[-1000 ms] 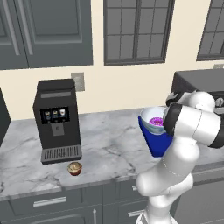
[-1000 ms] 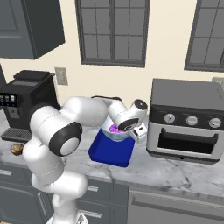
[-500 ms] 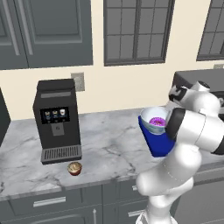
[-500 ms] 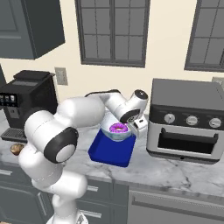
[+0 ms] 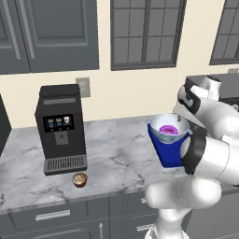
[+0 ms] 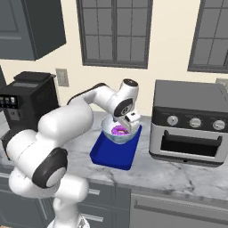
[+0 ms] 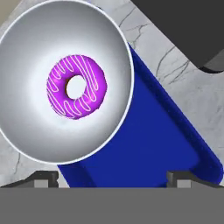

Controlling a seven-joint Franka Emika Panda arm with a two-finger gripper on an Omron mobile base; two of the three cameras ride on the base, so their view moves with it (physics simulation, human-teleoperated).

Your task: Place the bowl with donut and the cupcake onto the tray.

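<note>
The pale glossy bowl (image 7: 35, 52) rests on the far end of the deep-blue tray (image 7: 148, 148), with the purple-iced donut (image 7: 76, 86) lying in its middle. My gripper (image 7: 114, 177) hangs open just above the bowl's (image 6: 116, 136) rim, with nothing between its fingers. From the left base view, the bowl (image 5: 161, 134) and donut (image 5: 169, 130) sit on the tray (image 5: 168, 156), and my gripper (image 5: 181, 117) is at the bowl's right side. The tiny cupcake (image 5: 80, 179) stands far to the left on the counter, in front of the coffee machine.
A black coffee machine (image 5: 60, 126) stands at the counter's left. A grey toaster oven (image 6: 189, 122) sits close to the right of the tray (image 6: 111, 153). Bare marble counter (image 5: 116, 154) lies between the cupcake and the tray.
My hand has risen and drawn back off the bowl's rim, letting go. The bowl with the donut stays on the tray.
</note>
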